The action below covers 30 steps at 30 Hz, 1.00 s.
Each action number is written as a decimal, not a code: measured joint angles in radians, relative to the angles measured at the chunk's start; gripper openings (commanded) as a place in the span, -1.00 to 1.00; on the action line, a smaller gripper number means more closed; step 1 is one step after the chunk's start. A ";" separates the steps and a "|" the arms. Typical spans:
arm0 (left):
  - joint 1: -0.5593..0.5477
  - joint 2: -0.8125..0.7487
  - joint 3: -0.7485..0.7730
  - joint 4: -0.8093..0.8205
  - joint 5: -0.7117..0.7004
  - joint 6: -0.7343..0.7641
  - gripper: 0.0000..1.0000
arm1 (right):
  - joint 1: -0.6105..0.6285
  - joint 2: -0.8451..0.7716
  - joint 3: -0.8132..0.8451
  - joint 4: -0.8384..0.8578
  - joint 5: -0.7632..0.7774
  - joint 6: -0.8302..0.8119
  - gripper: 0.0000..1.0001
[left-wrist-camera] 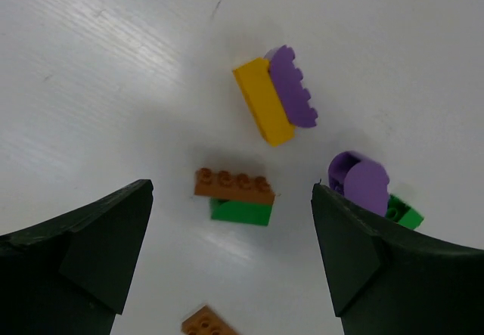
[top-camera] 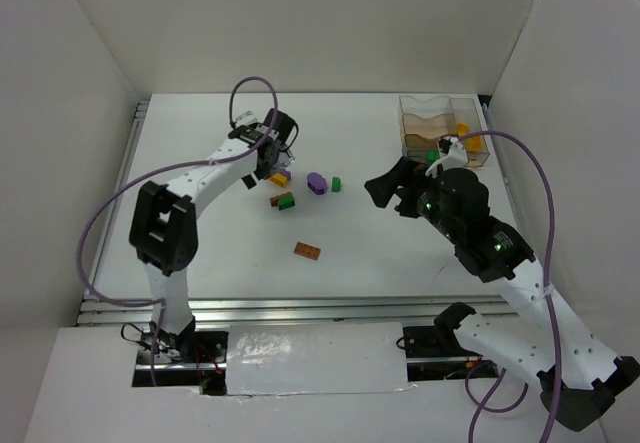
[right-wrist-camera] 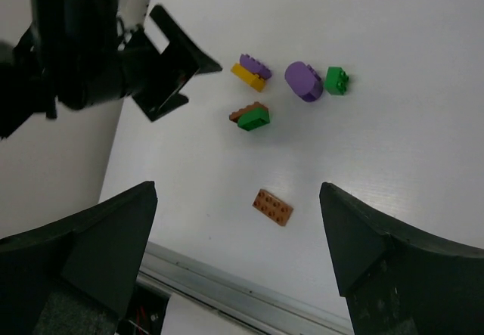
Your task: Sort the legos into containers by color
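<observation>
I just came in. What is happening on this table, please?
Toy bricks are being sorted by colour into a clear container at the far right, which already holds yellow-orange bricks. Both grippers are open and empty. The left gripper hangs over the loose group: a brown-on-green stack, a yellow-and-purple stack, a purple brick and a green brick. The right gripper hovers between the group and the container. One brown brick lies apart, on the near side.

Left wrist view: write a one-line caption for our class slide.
Open left tool frames a brown-on-green lego stack, with a yellow-and-purple stack and a purple brick beyond.
</observation>
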 measured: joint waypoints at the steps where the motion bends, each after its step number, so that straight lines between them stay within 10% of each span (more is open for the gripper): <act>1: -0.004 0.059 0.059 -0.021 -0.011 -0.019 0.99 | 0.002 -0.014 -0.016 -0.005 -0.005 0.003 0.91; 19: -0.016 0.489 0.436 -0.171 -0.097 -0.157 0.74 | 0.014 -0.131 -0.145 -0.063 -0.104 -0.033 0.93; 23: -0.006 0.518 0.430 -0.135 -0.084 -0.154 0.36 | 0.014 -0.139 -0.164 -0.064 -0.126 -0.043 0.93; 30: 0.007 0.524 0.417 -0.084 -0.083 -0.127 -0.98 | 0.014 -0.144 -0.167 -0.062 -0.140 -0.054 0.93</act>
